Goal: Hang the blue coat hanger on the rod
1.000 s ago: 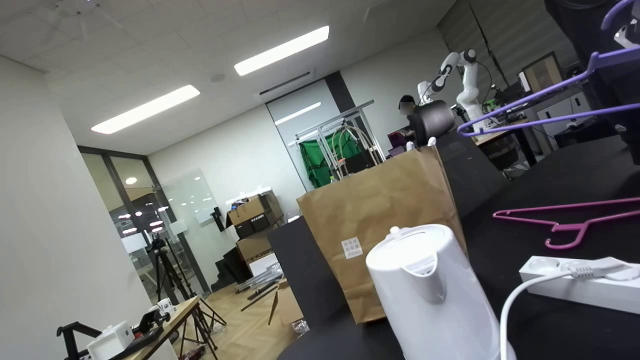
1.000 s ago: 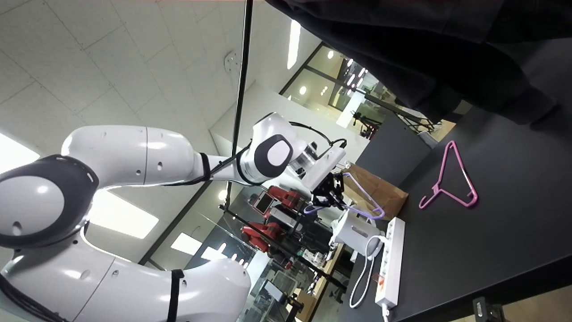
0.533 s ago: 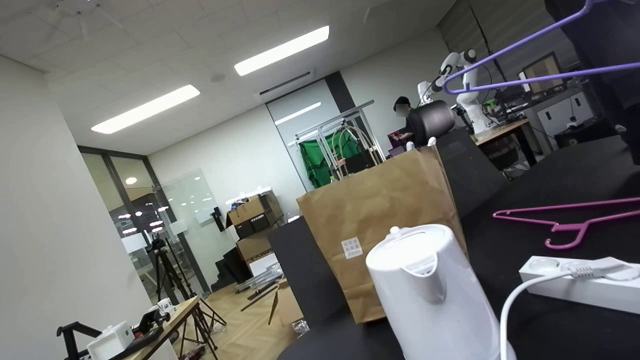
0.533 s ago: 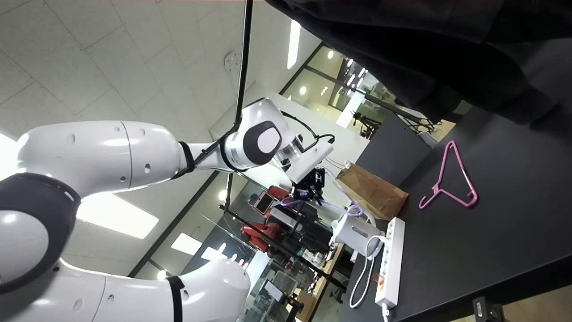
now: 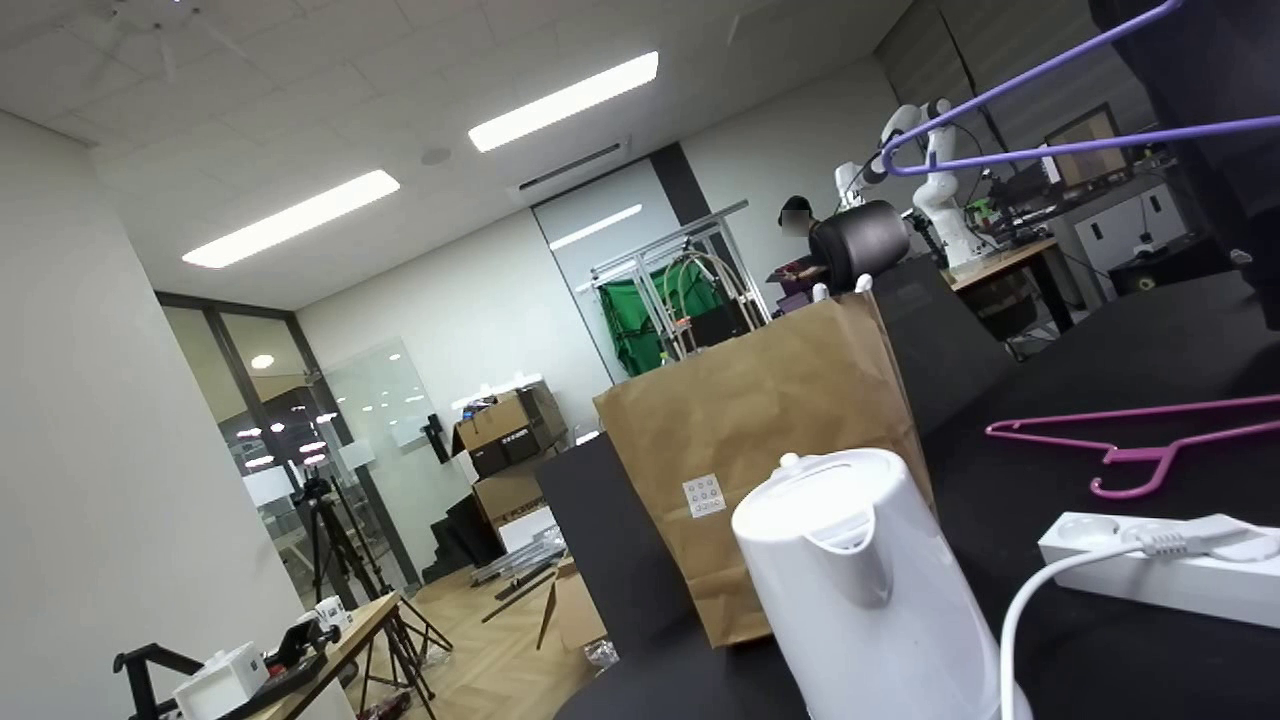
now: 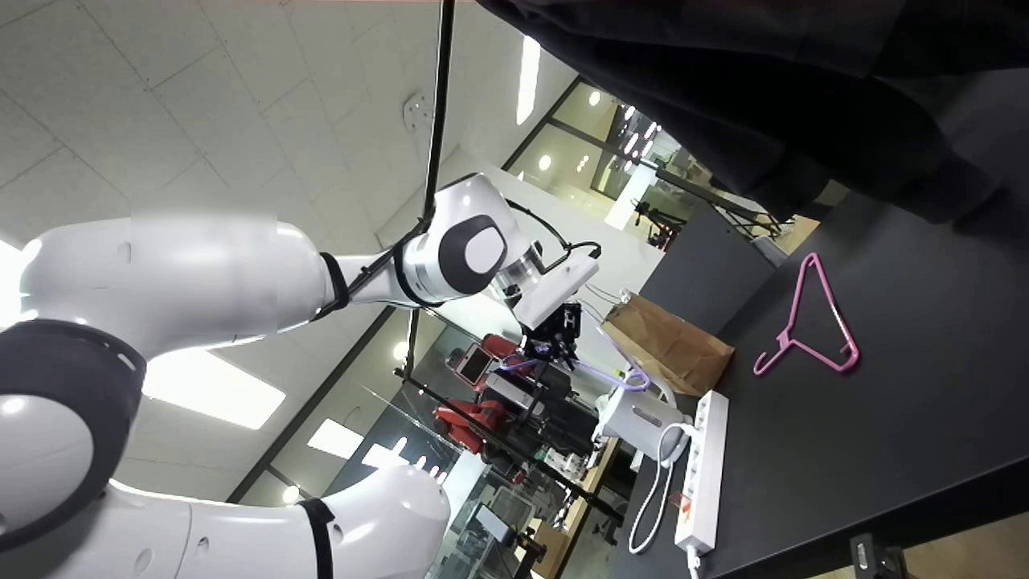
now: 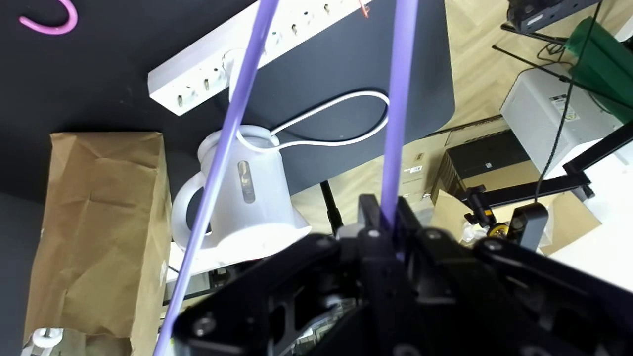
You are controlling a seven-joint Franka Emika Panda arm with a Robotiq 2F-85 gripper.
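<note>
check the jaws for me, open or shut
Shut, on the blue coat hanger: the wrist view shows a length of it pinched between the jaws.

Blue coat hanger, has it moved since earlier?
Yes: in an exterior view, the blue coat hanger has shifted upward, farther from the magenta hanger.

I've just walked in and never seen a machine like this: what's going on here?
A white robot arm is holding a blue-violet coat hanger in the air, its jaws shut on it. The job is to hang it up, but that hasn't happened yet. A magenta hanger lies on the dark table, along with a white power strip, a white kettle and a brown paper bag.
</note>
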